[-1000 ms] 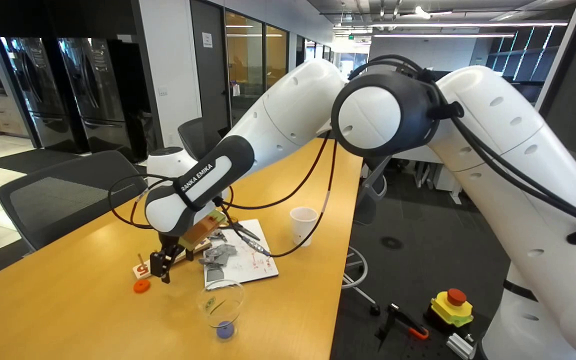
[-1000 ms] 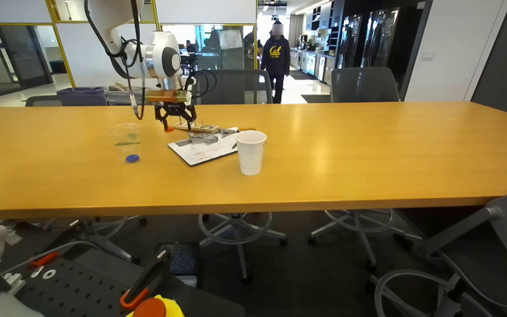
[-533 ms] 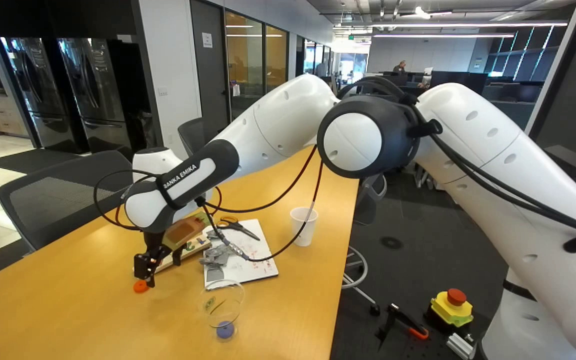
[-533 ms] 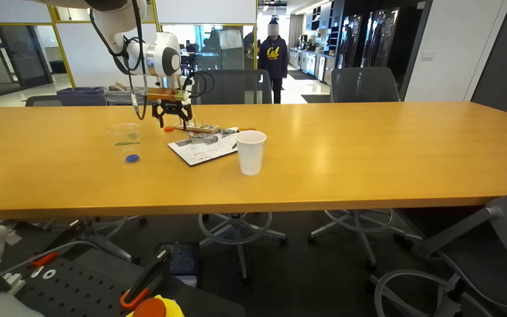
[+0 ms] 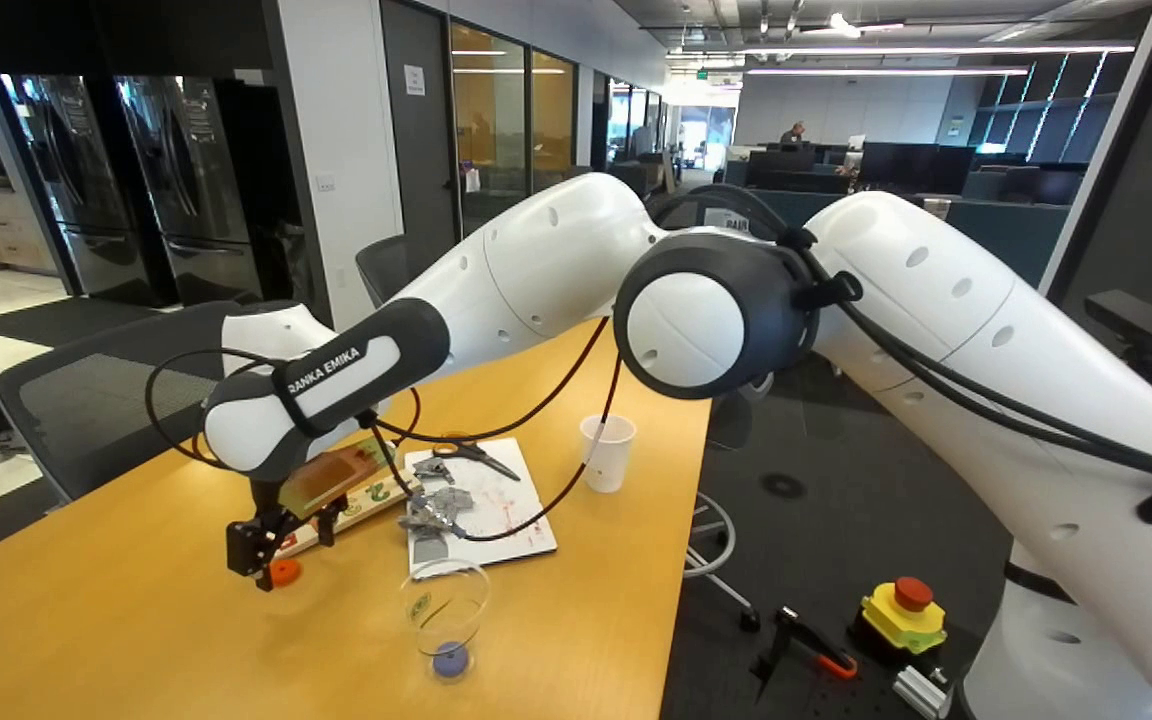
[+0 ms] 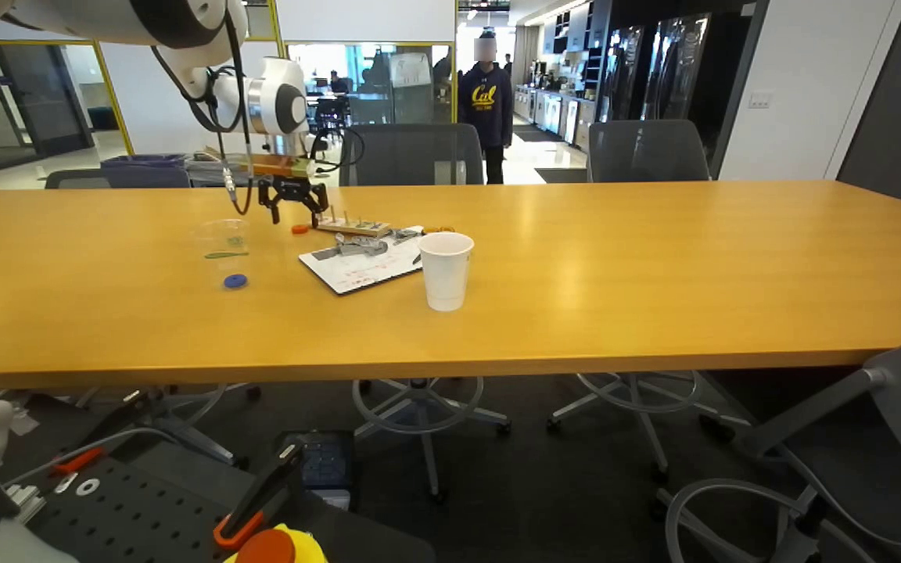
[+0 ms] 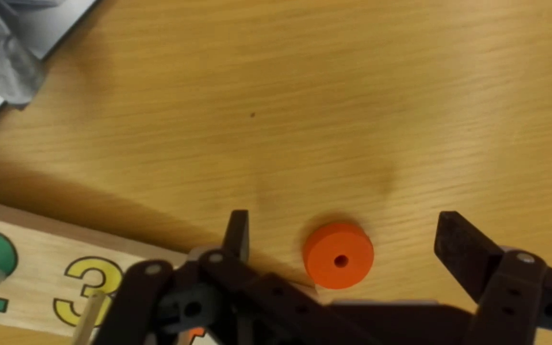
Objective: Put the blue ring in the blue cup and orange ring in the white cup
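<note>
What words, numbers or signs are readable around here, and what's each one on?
"RANKA EMIKA": robot arm
"Cal": dark sweatshirt
"2": wooden board
"3": same board
"KA", cut off: white casing
Too small, blurred or part-hidden: small print under "Cal", red writing on the white pad, green mark on the clear cup, paper door sign, placard behind the arm, green ceiling sign.

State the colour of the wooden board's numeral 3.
The numeral 3 is yellow, outlined in black, clearest in the wrist view.
</note>
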You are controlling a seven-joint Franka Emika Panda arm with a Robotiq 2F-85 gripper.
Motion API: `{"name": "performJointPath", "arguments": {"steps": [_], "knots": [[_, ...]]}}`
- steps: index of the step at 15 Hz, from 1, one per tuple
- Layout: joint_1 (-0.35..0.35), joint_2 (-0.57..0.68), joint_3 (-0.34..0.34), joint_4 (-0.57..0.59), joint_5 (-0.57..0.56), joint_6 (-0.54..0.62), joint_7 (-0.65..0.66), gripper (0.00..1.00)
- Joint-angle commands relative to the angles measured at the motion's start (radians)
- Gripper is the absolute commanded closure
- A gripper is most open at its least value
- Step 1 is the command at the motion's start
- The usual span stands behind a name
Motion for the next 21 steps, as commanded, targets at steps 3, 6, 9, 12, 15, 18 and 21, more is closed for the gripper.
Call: {"name": "performJointPath", "arguments": {"steps": [3,6,9,12,15,18,21], "knots": [[0.081,0.067,-0.087,0.125,-0.003,-0.006,0.223,0.00],[0.106,0.089,-0.125,0.162,-0.009,-0.021,0.312,0.00],[0.116,0.114,-0.144,0.195,-0.008,-0.040,0.359,0.00],[0.114,0.140,-0.148,0.228,-0.003,-0.058,0.382,0.00],[0.115,0.158,-0.148,0.258,-0.002,-0.079,0.394,0.00],[0.123,0.167,-0.155,0.284,-0.011,-0.111,0.402,0.00],[0.127,0.173,-0.153,0.305,-0.013,-0.141,0.403,0.00]]}}
